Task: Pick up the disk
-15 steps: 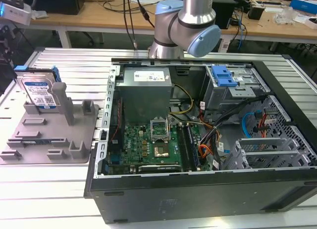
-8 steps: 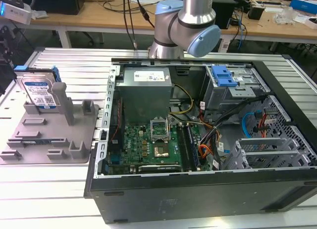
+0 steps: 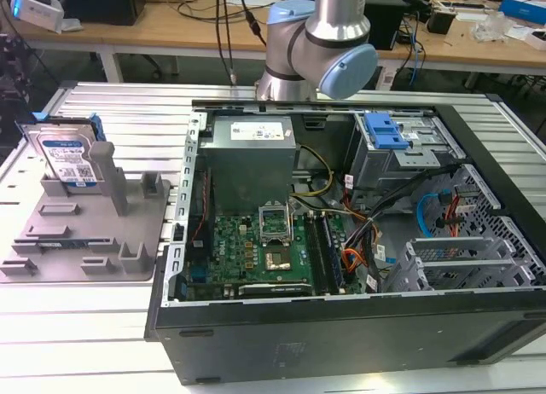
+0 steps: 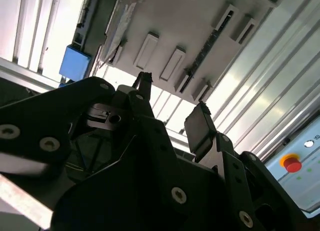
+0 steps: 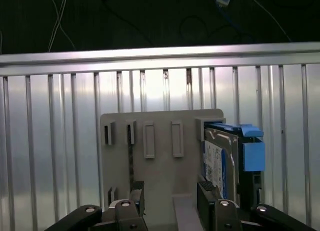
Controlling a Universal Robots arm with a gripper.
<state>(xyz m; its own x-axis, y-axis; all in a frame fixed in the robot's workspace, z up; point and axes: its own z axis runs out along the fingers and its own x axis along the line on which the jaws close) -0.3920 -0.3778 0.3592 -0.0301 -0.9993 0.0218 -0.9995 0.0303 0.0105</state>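
The disk (image 3: 66, 158) stands on edge in a slot at the far corner of the grey fixture plate (image 3: 85, 232), at the exterior view's left, with its blue-and-white label showing. In the first wrist view the disk (image 5: 222, 161) with its blue side rail (image 5: 251, 152) sits at one end of the plate (image 5: 160, 161). My gripper (image 5: 171, 196) is open and holds nothing; it hangs well above the plate, apart from the disk. In the second wrist view the gripper (image 4: 171, 103) has its black fingers (image 4: 200, 126) spread, with the plate (image 4: 200, 36) beyond them.
An open computer case (image 3: 341, 240) with motherboard, cables and a blue drive-bay latch (image 3: 384, 131) fills the middle and right of the ribbed metal table (image 3: 102, 326). The arm's base (image 3: 316, 44) stands behind the case. A red stop button (image 4: 292, 164) lies off to one side.
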